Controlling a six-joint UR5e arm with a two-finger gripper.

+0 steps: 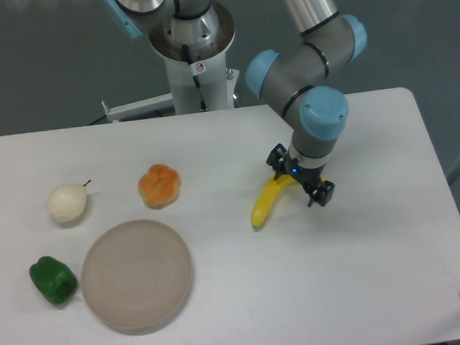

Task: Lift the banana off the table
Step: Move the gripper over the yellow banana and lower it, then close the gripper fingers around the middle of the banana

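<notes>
So the smooth bright yellow curved plastic banana [265, 205] is lying flat on the big plain white matte table [356, 282], right of centre, its lower tip pointing toward about 7 o'clock. Its upper end is tucked under the black two-finger gripper [301, 182], which hangs right over that end with its fingers spread wide, one on each side of the fruit. That straddle looks like the setup for a pinch across the narrow width, which makes sense since the long curve would slip if grabbed lengthwise. I can't tell if the fingertips are touching the table yet, and nothing is clamped.

Everything else sits well apart at the banana's 9 o'clock: a lumpy orange fruit [160, 185], a cream-white pear [66, 204], a round beige plate [137, 274] and a green pepper [53, 280]. So there's plenty of room to lift.
</notes>
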